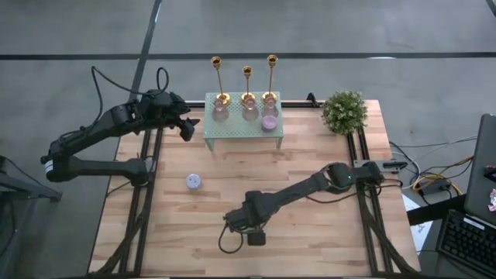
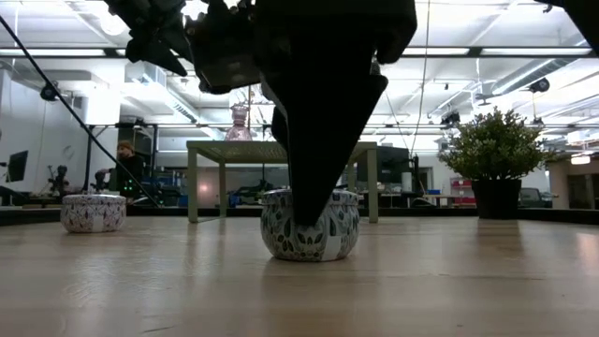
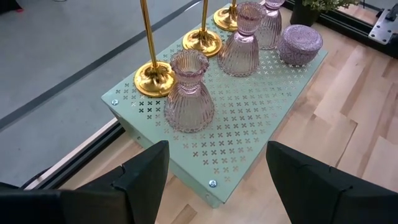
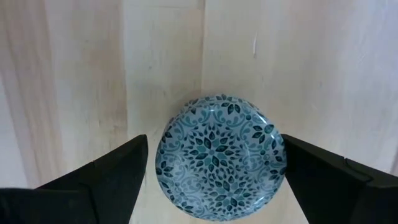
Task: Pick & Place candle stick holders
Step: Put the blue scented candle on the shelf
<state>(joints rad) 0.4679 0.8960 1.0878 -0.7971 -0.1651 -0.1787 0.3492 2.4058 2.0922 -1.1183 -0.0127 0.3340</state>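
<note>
Hand [image 4: 214, 174] on right arm spread around patterned tin [image 4: 217, 155].

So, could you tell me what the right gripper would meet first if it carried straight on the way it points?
Probably the blue patterned tin: the right gripper points down at it, fingers open either side.

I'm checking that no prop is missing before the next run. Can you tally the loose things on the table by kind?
Gold candle stick holders: 3
Pink ribbed glass vases: 3
Pink glittery lidded jar: 1
Patterned round tins: 2
Potted plant: 1
Green perforated stand: 1
Total: 11
</note>
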